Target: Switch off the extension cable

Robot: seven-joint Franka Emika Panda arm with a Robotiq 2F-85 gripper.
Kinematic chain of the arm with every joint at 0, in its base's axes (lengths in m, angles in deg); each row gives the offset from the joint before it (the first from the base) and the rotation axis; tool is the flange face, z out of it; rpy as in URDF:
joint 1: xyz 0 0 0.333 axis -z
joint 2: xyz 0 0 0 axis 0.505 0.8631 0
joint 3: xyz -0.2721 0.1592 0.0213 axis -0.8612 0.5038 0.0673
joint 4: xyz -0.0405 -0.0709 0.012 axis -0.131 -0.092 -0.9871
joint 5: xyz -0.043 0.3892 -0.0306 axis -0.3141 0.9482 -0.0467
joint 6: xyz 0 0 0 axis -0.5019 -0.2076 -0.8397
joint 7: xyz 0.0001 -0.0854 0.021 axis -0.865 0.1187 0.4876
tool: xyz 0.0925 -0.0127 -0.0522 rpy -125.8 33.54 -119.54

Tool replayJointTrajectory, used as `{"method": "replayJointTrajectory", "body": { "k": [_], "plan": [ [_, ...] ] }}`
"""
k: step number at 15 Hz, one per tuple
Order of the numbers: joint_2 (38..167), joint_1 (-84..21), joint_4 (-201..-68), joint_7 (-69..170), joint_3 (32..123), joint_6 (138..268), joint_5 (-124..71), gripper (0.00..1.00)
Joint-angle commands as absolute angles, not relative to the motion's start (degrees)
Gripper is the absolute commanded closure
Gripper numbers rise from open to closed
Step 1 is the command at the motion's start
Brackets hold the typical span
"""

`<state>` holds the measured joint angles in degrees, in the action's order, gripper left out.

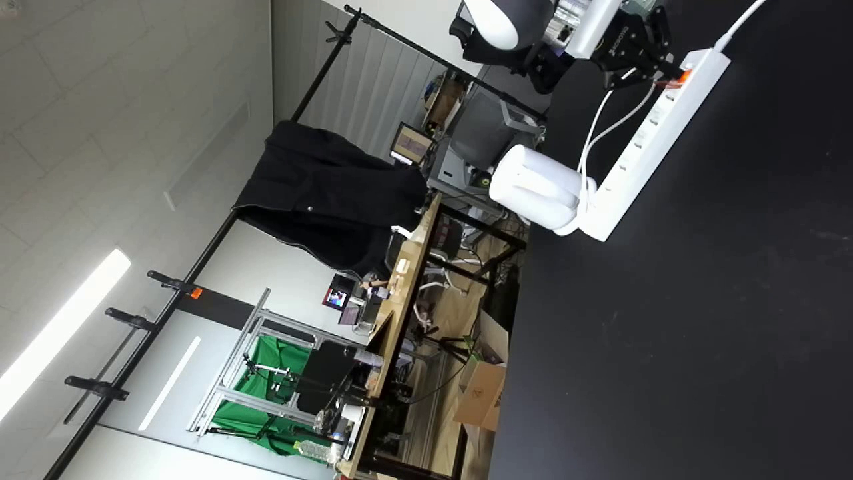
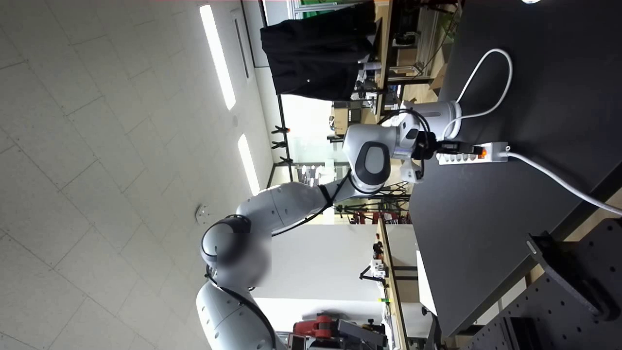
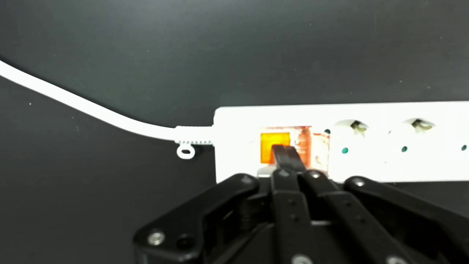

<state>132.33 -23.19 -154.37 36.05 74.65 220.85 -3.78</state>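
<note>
The extension cable is a long narrow white power strip (image 1: 656,147) lying on the dark table. It also shows in an exterior view (image 2: 496,153) and runs to the right edge of the wrist view (image 3: 373,167). Its switch (image 3: 268,145) is bright orange-yellow, near the end where the thick white cord (image 3: 99,113) enters. My gripper (image 3: 286,149) is shut with its fingertips together and nothing between them. The fingertips are over the switch's lower right part and hide it. The exterior views show the tips at the orange switch (image 1: 685,77); I cannot tell whether they press it.
A bulky rounded white block (image 1: 540,183) stands beside the strip's far end, also seen in an exterior view (image 2: 435,114). A thin white cord (image 2: 509,73) loops from it over the table. A black perforated plate (image 2: 573,301) lies near the table edge.
</note>
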Motion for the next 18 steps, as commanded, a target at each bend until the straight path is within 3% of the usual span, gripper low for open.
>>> {"method": "replayJointTrajectory", "body": {
  "k": [1, 18],
  "plan": [
    [133.21, -23.73, -152.71, 33.09, 74.28, 219.32, -3.83, 1.00],
    [134.72, -24.87, -152.95, 30.45, 74.07, 221.47, -3.52, 1.00]
  ]
}}
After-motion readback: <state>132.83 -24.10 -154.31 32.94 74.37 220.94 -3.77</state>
